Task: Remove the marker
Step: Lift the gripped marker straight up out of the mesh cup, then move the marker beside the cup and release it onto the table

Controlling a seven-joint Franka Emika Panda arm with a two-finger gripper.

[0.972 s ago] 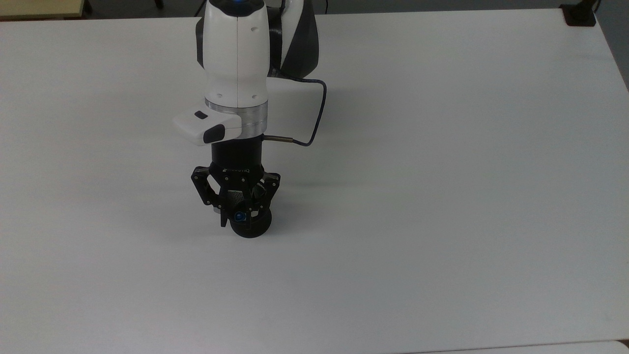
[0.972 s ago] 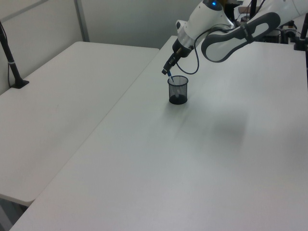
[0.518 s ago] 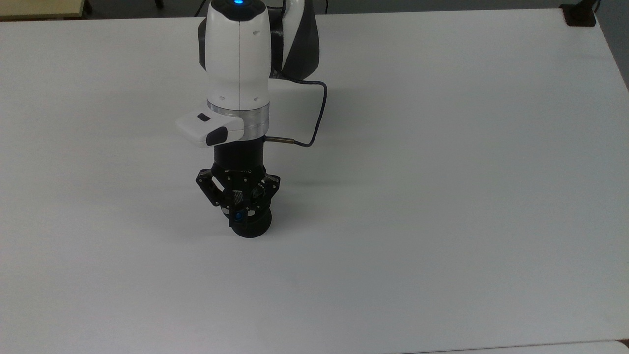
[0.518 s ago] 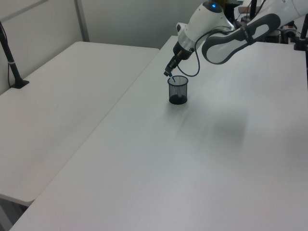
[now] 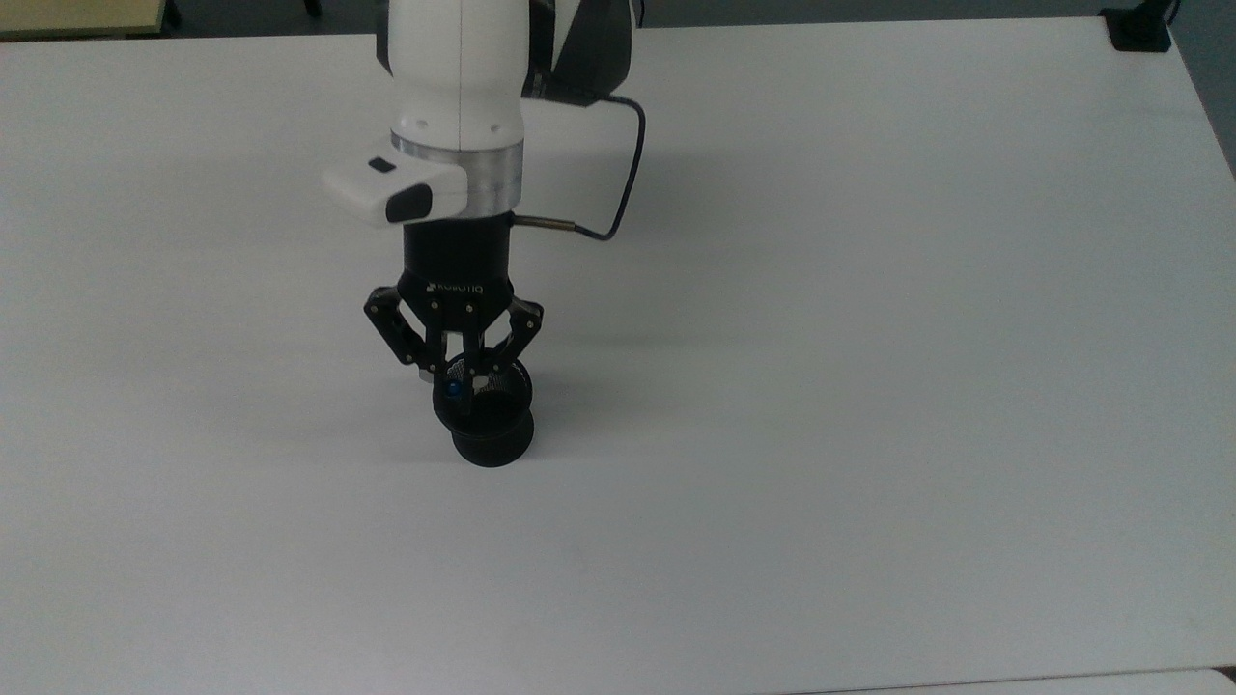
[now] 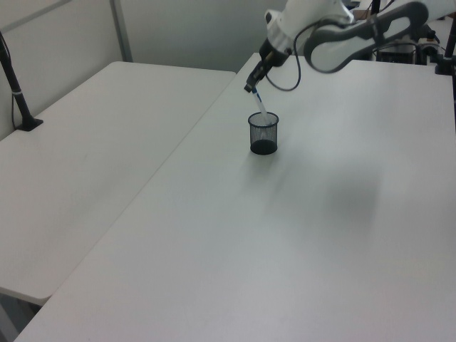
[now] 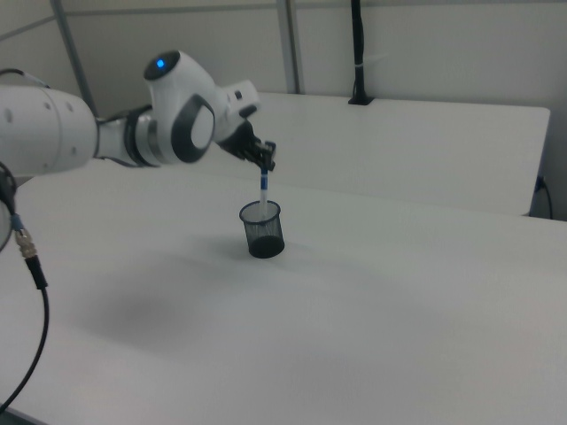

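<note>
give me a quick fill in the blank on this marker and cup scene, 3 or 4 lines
1. The gripper holds the marker by its ____ end.
2. The marker's lower end is still inside the black mesh ____.
3. The cup stands on a ____ table.
4. In the left view, the marker is ____, not upright.

Missing words: upper; cup; white; tilted
</note>
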